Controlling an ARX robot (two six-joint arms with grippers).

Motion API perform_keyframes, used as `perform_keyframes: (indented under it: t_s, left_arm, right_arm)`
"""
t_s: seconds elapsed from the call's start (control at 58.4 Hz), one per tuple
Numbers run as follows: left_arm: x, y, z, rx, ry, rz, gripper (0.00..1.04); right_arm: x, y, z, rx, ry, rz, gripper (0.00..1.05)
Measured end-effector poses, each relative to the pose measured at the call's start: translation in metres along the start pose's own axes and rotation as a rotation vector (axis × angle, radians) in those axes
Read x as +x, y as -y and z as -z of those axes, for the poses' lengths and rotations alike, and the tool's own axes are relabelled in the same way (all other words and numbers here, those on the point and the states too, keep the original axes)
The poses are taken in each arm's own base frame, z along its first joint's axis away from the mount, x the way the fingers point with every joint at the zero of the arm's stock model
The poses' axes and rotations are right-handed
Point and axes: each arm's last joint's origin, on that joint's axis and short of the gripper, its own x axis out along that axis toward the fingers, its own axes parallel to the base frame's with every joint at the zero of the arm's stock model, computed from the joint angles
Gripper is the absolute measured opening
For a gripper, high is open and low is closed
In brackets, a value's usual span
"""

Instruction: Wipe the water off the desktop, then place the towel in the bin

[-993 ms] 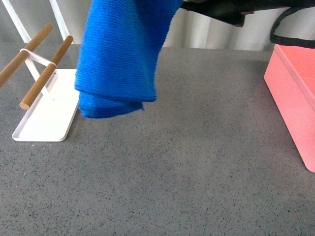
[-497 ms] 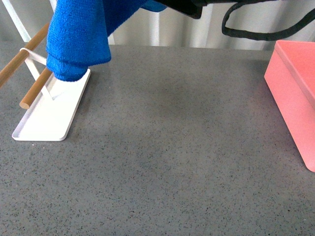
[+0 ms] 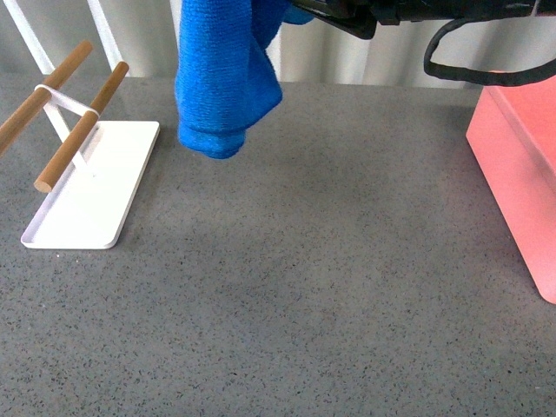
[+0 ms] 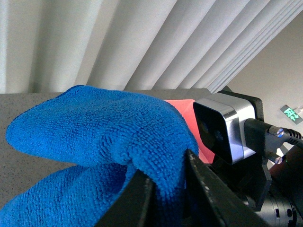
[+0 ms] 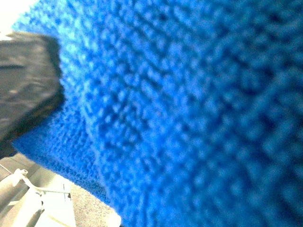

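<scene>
Towel (image 3: pixel 224 82) hangs pinched in my left gripper (image 4: pixel 165 189), right gripper (image 3: pixel 323 10) unclear; desktop (image 3: pixel 330 287) looks dry, bin (image 3: pixel 521 165) drop remains.

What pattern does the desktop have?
The desktop is dark grey with fine black and white speckles, like stone. The front view shows it best.

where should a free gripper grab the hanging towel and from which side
I'd take the towel by its lower folded end, which hangs clear of the desktop. Come in level from the open side toward the bin, since the white tray stands on the other side and the upper part is already pinched in the left gripper's jaws.
</scene>
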Motion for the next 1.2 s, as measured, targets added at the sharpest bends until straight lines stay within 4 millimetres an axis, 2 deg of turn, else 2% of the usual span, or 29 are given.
perform_keyframes:
  t_s: [0.154,0.36,0.445,0.48,0.497,0.548,0.702,0.839,1.199]
  left_arm:
    - [0.000,0.000,0.000,0.000,-0.001,0.003,0.52]
    - [0.000,0.000,0.000,0.006,0.003,-0.006,0.80]
    - [-0.005,0.000,0.003,0.140,0.165,-0.239,0.70]
    - [-0.017,-0.004,0.009,0.210,0.239,-0.406,0.62]
    - [-0.018,-0.004,0.011,0.218,0.233,-0.410,0.61]
    - [-0.037,-0.012,0.018,0.285,0.276,-0.575,0.51]
    - [-0.074,-0.024,0.035,0.343,0.282,-0.659,0.29]
    - [-0.102,-0.032,0.058,0.363,0.252,-0.665,0.04]
    - [-0.150,-0.036,0.088,0.377,0.252,-0.666,0.04]
  right_arm:
    - [-0.009,-0.001,-0.002,0.015,-0.008,0.007,0.03]
    - [-0.018,-0.001,-0.005,0.017,-0.034,0.042,0.03]
    - [-0.020,0.001,-0.005,0.013,-0.040,0.058,0.03]
    - [-0.021,0.001,-0.004,0.021,-0.050,0.066,0.03]
    - [-0.022,0.002,-0.003,0.028,-0.059,0.072,0.03]
    - [-0.024,0.004,-0.002,0.037,-0.072,0.083,0.03]
    - [-0.029,0.006,0.002,0.038,-0.081,0.108,0.03]
    - [-0.031,0.004,0.002,0.032,-0.082,0.105,0.03]
    - [-0.044,0.007,0.004,0.039,-0.075,0.146,0.03]
